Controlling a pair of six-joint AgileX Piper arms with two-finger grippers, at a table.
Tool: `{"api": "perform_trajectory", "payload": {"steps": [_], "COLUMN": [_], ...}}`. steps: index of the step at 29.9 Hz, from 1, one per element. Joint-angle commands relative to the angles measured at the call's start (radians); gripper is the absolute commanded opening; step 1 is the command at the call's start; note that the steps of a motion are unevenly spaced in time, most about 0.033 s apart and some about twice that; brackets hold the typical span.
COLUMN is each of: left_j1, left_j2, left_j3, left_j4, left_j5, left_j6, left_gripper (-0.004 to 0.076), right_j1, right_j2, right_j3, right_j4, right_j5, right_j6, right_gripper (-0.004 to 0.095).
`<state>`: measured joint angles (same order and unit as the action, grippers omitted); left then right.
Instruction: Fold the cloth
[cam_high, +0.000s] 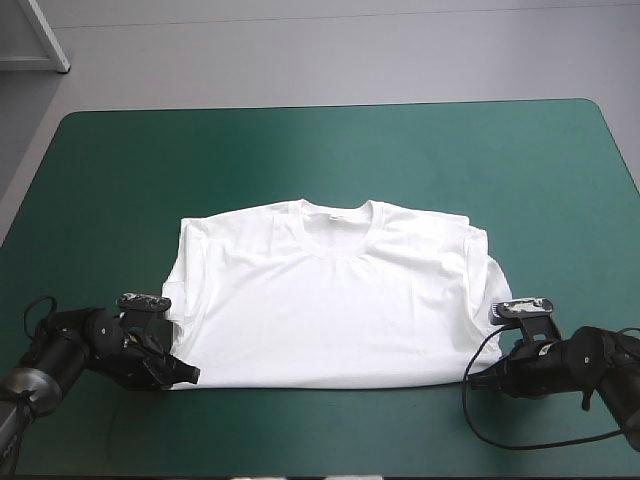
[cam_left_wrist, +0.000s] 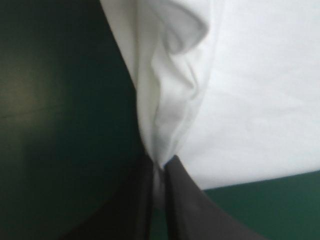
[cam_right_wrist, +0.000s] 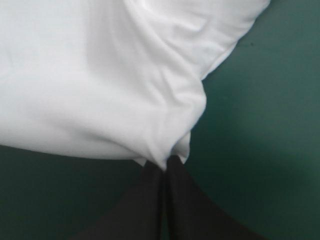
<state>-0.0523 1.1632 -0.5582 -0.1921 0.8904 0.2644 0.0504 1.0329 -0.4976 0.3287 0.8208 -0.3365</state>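
The white T-shirt (cam_high: 325, 300) lies flat on the teal-green cover, collar toward the far edge, sleeves tucked in at the sides. My left gripper (cam_high: 190, 375) sits low at the shirt's near left corner, shut on the T-shirt. In the left wrist view the cloth (cam_left_wrist: 175, 100) puckers into the black fingers of the left gripper (cam_left_wrist: 160, 167). My right gripper (cam_high: 472, 377) is at the near right corner, likewise shut on the T-shirt. In the right wrist view the white cloth (cam_right_wrist: 100, 90) bunches into the tips of the right gripper (cam_right_wrist: 165, 165).
Bare teal-green cover (cam_high: 320, 150) surrounds the shirt, widest toward the far edge. A narrower strip of cover (cam_high: 320, 430) runs between the shirt's hem and the near edge.
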Motion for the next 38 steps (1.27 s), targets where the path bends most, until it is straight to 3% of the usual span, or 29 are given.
{"api": "perform_trajectory", "payload": {"steps": [1,7,15,20,26,38], "left_j1": [-0.003,-0.003,-0.003,-0.003,-0.003,-0.003], "left_j2": [-0.005,-0.070,-0.235,-0.261,-0.214,0.154], "left_j3": [-0.010,-0.014,-0.098,-0.206,-0.357,-0.624], "left_j4": [0.005,0.007,0.007,0.012,0.070,0.080], "left_j5": [-0.041,-0.012,0.150,0.212,0.131,-0.041], "left_j6": [-0.003,-0.022,-0.051,-0.053,-0.079,-0.068], "left_gripper": [0.0019,0.0019,0.0019,0.0019,0.0019,0.0019], "right_j1": [-0.008,-0.008,-0.008,-0.008,-0.008,-0.008], "right_j2": [-0.025,-0.128,-0.316,-0.332,-0.276,0.115], "right_j3": [-0.024,-0.032,-0.109,-0.209,-0.329,-0.535], "right_j4": [0.007,0.007,0.005,-0.001,-0.060,-0.059], "right_j5": [0.000,0.064,0.204,0.204,0.121,-0.065], "right_j6": [-0.010,0.000,0.042,0.063,0.063,-0.019], "right_gripper": [-0.0009,-0.0008,-0.0009,-0.0009,-0.0017,-0.0017]}}
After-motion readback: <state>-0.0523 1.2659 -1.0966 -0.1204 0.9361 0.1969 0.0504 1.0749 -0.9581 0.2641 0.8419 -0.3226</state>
